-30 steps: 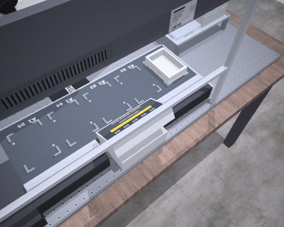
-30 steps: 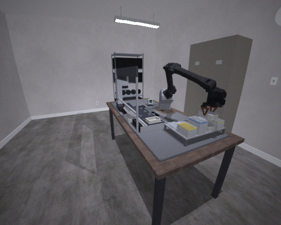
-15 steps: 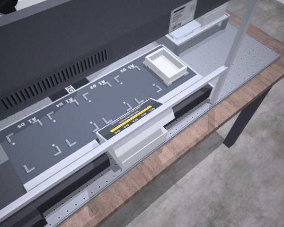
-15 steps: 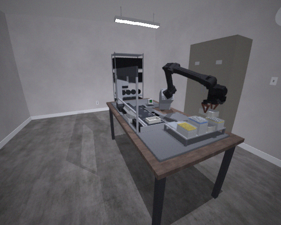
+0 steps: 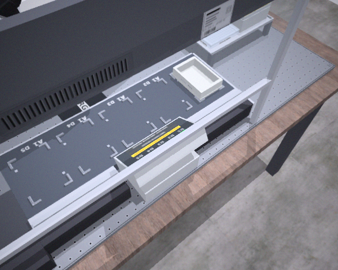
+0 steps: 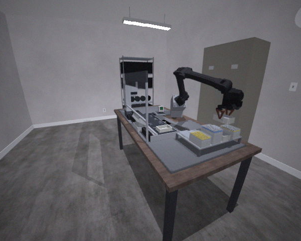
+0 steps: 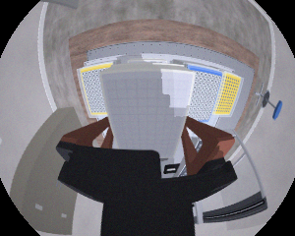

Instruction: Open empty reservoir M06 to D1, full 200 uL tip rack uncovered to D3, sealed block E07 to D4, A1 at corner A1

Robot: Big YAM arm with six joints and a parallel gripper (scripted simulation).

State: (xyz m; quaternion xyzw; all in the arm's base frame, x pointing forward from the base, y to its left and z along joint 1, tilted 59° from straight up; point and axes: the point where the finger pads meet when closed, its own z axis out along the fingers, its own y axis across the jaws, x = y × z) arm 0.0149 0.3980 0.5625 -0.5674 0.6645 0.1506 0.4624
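Note:
My gripper (image 6: 224, 113) is shut on a pale sealed deep-well block (image 6: 223, 119) and holds it in the air above the far right part of the SHELF (image 6: 210, 141). In the wrist view the block (image 7: 143, 108) fills the space between the brown fingers, and its label is not readable. The white one-well reservoir (image 5: 198, 76) sits open inside the D1 brackets and also shows in the exterior view (image 6: 163, 128). The brackets of D3 (image 5: 128, 111) and D4 (image 5: 87, 132) hold nothing.
On the SHELF stand a yellow tip rack (image 6: 200, 137), a blue-rimmed rack (image 6: 212, 130), a yellow-rimmed rack (image 6: 230, 129) and a low white block (image 6: 225, 137) under the held one. A lidded plate (image 5: 219, 36) lies at the shelf's near end. A rail with a yellow-barred panel (image 5: 156, 140) and an upright post (image 5: 279, 58) border the deck.

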